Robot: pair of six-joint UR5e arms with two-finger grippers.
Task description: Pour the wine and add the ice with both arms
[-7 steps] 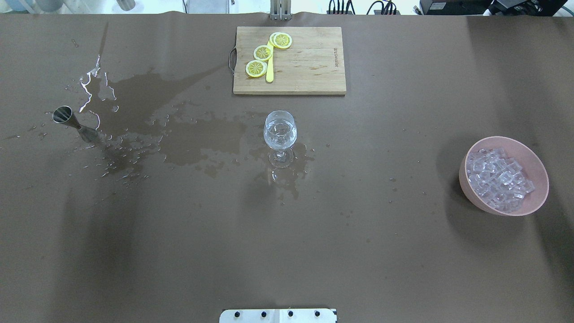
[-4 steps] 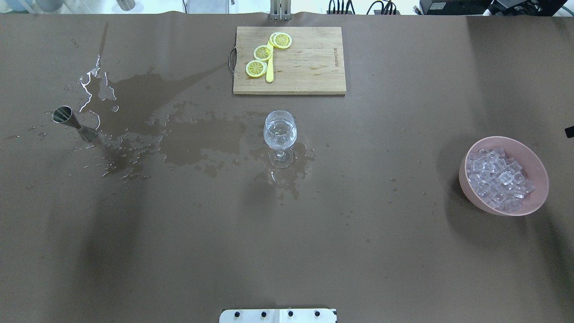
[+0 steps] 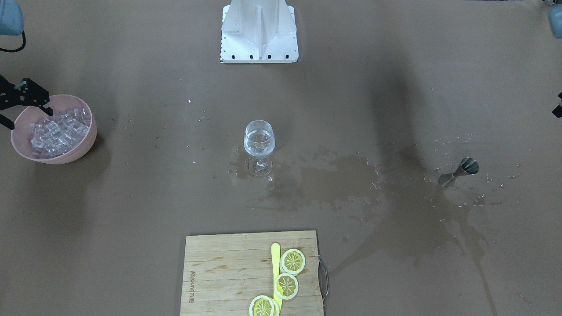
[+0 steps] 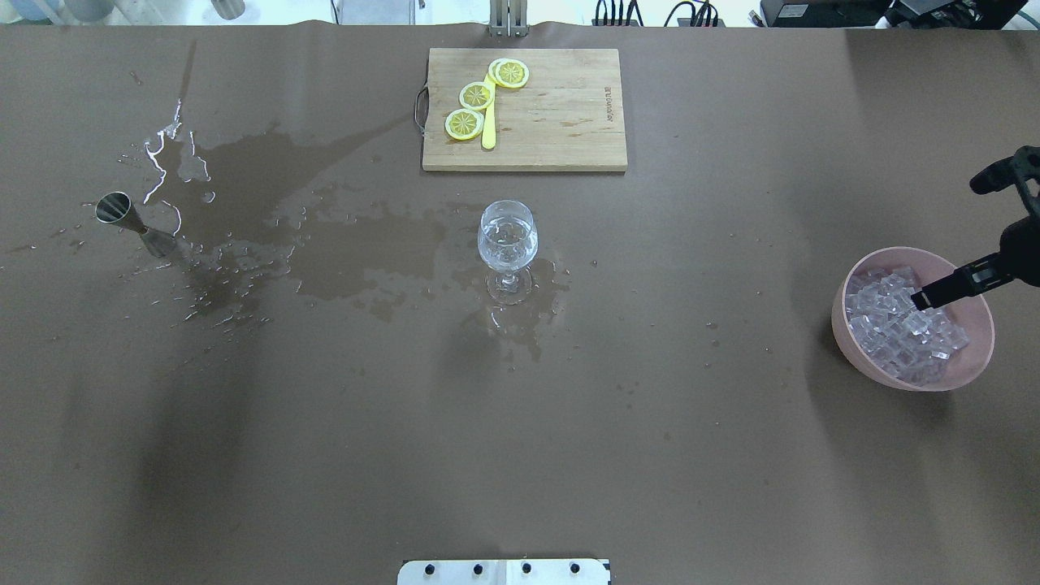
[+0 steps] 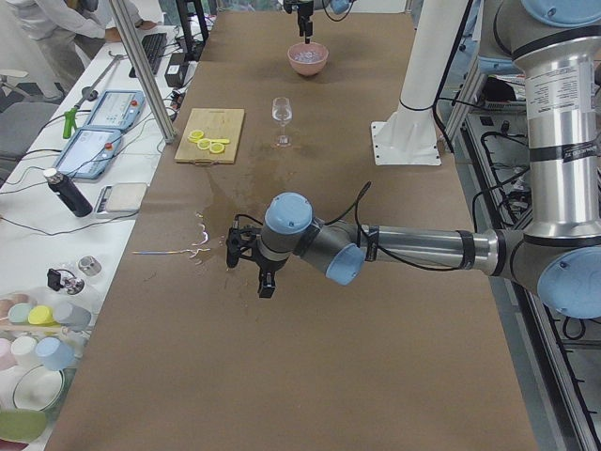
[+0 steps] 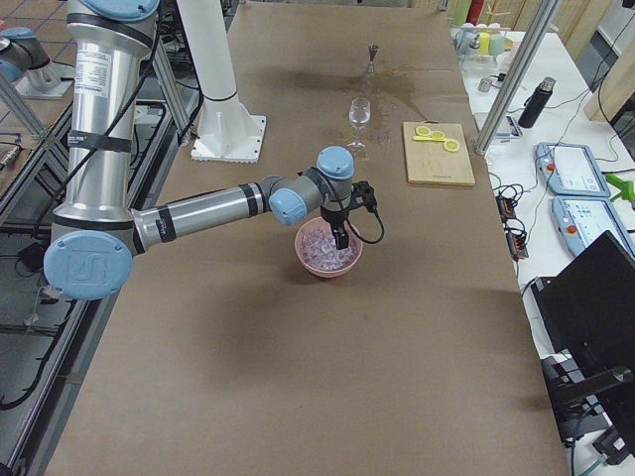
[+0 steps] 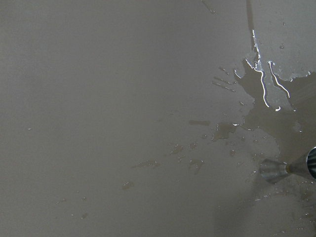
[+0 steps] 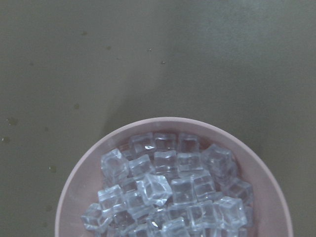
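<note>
Jaws of the right gripper (image 3: 30, 120) stand wide apart and hold nothing. One finger hangs over the ice (image 4: 890, 325) heaped in the pink bowl (image 4: 838, 329), and the other lies outside the rim. Whether that finger touches the cubes cannot be made out, and the arm behind it is cut off at the overhead view's edge.

The left gripper (image 5: 249, 272) hovers well above the tabletop near the steel jigger (image 4: 134, 221). Only a black sliver of it shows in the front view, so its opening cannot be told. The wine (image 4: 505, 250) sits in the stemmed glass (image 4: 509, 284) at mid-table, among dark wet blotches (image 4: 357, 252).

Beyond it, the cutting board (image 4: 561, 114) bears a burnt-in brand mark along one edge, too small to read.
</note>
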